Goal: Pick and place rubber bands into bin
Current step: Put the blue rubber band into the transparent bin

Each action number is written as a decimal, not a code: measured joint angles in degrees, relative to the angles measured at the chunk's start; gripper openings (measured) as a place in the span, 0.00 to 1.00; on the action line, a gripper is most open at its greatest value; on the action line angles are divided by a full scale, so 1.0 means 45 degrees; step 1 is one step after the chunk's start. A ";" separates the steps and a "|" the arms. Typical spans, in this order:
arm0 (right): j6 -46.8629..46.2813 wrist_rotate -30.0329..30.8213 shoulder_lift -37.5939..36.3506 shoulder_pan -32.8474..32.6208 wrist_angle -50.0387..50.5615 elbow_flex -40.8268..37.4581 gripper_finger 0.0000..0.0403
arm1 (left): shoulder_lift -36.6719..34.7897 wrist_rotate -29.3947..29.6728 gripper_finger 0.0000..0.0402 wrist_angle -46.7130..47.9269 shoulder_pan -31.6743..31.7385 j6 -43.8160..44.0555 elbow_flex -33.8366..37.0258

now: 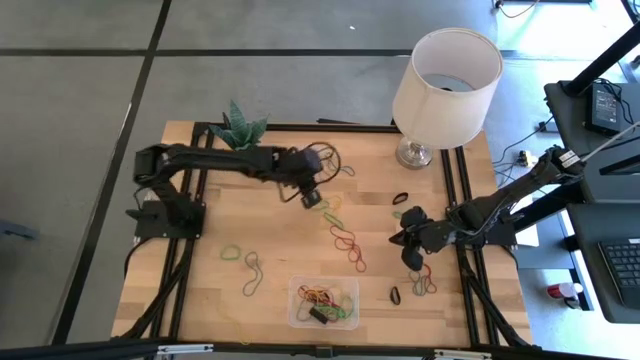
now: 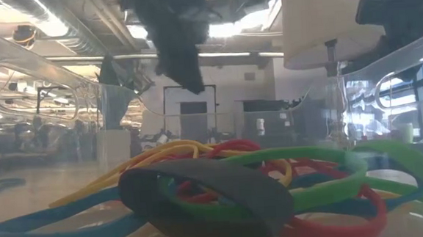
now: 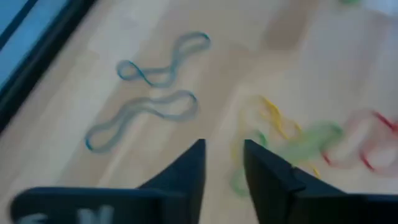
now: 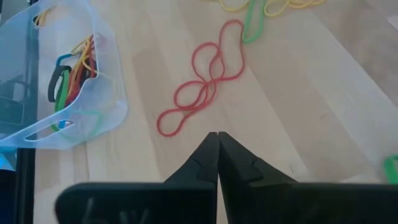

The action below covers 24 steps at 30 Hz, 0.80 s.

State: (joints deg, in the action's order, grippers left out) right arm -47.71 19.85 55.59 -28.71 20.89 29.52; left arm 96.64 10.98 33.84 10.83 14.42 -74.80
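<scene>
Hovering my left gripper point(image 3: 224, 165), fingers spread and empty, above the yellow-green rubber bands point(image 3: 292, 134); tangled loops could drag neighbours along; my right gripper point(image 4: 217, 155) waits pressed together.

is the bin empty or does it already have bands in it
Not empty. The bin already holds a tangle of rubber bands, red, yellow, green and black, also visible through its clear wall in the right wrist view.

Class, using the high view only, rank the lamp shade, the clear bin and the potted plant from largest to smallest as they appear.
1. Lamp shade, though it stands nearer the camera.
2. Bin.
3. Plant, close to the bin in size, so that order is unsure.
</scene>
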 joint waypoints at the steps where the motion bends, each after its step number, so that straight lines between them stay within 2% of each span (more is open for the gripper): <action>1: 0.0005 0.0000 0.0000 0.0000 -0.0024 0.0000 0.02 | 0.0293 0.0006 0.30 -0.0089 0.0228 -0.0011 -0.0219; 6: -0.0145 0.0002 0.0000 0.0000 -0.0043 0.0000 0.02 | 0.1586 0.0025 0.47 -0.0218 0.1403 0.0114 -0.0929; 10: -0.0714 0.0007 0.0000 0.0094 0.0018 0.0000 0.02 | 0.2490 -0.0388 0.55 -0.0786 0.2208 0.0302 -0.0963; 13: -0.1024 0.0136 0.0001 0.0292 0.0047 0.0000 0.02 | 0.3061 -0.0820 0.56 -0.1152 0.2582 0.0645 -0.0973; 19: -0.1367 0.1054 0.0005 0.0764 -0.0001 -0.0005 0.02 | 0.3767 -0.0721 0.56 -0.1200 0.3136 0.2387 -0.0968; 24: -0.1641 0.1187 0.0005 0.1301 -0.0018 -0.0005 0.02 | 0.4176 -0.0739 0.56 -0.1219 0.3462 0.2665 -0.0968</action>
State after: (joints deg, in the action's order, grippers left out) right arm -55.10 25.19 55.61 -22.86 20.81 29.50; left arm 115.43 7.65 28.36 26.41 26.41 -79.15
